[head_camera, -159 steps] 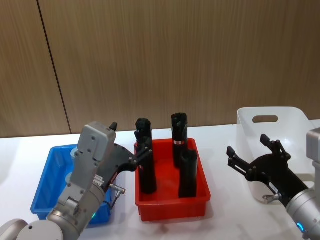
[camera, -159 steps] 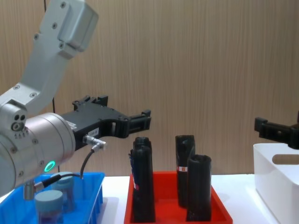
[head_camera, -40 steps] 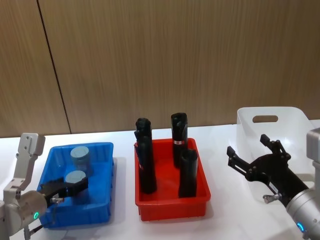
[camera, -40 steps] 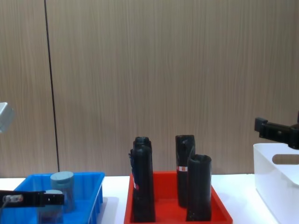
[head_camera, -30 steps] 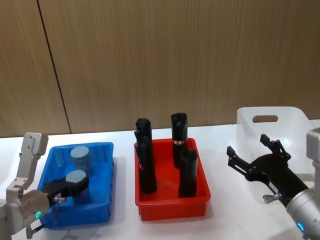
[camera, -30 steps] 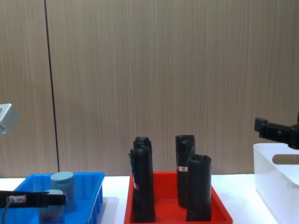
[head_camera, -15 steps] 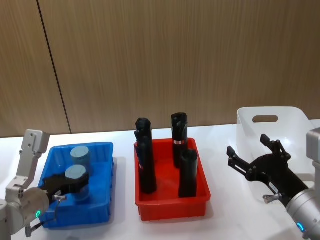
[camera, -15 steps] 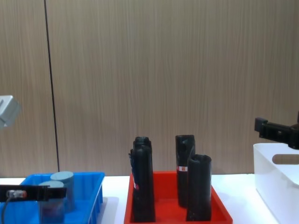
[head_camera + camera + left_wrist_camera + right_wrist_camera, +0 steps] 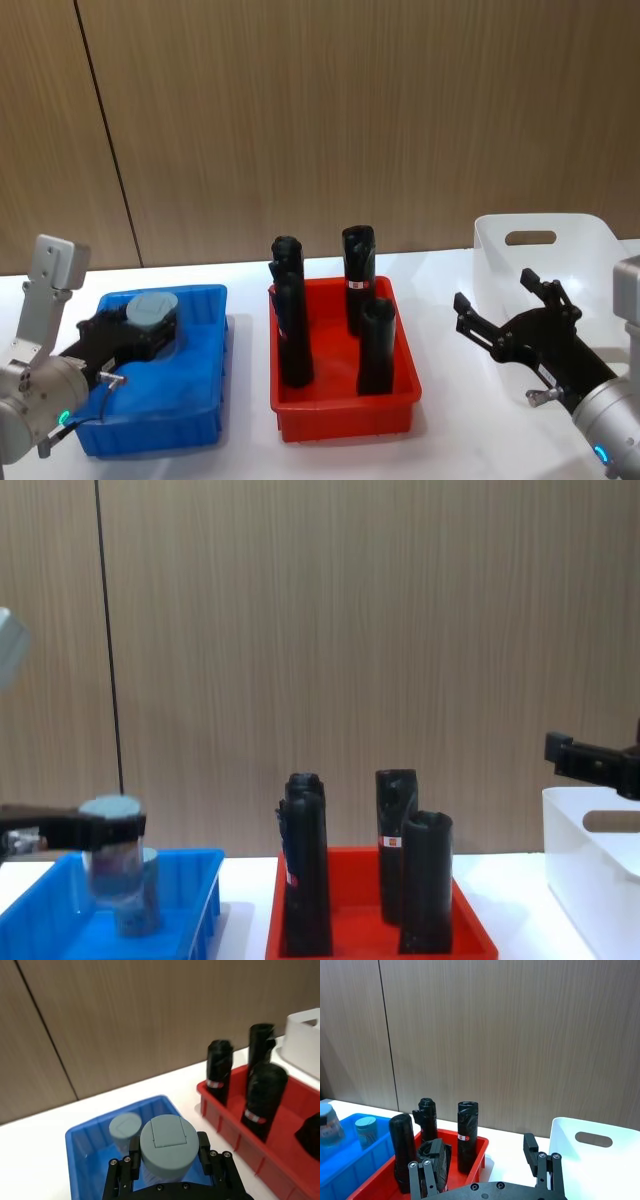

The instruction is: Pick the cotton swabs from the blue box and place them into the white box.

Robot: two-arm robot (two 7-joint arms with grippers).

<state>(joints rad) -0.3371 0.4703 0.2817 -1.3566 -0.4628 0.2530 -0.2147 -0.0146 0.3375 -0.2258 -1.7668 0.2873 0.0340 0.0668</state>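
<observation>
Cotton swabs tub (image 9: 112, 858): clear, grey-blue lid; clamped in left hand (image 9: 168, 1146).

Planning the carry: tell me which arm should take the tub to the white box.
Left. The left gripper is shut on a cotton swab tub raised over the blue box; the right gripper hangs open and empty by the white box.

Robotics lab or test room: a plain white table (image 9: 440, 270) against a wall (image 9: 350, 120) of brown wood-grain panels, carrying a row of plastic bins: blue box (image 9: 160, 437) near the left edge, red tray (image 9: 345, 420) mid-table, white box (image 9: 590, 235) near the right edge.
</observation>
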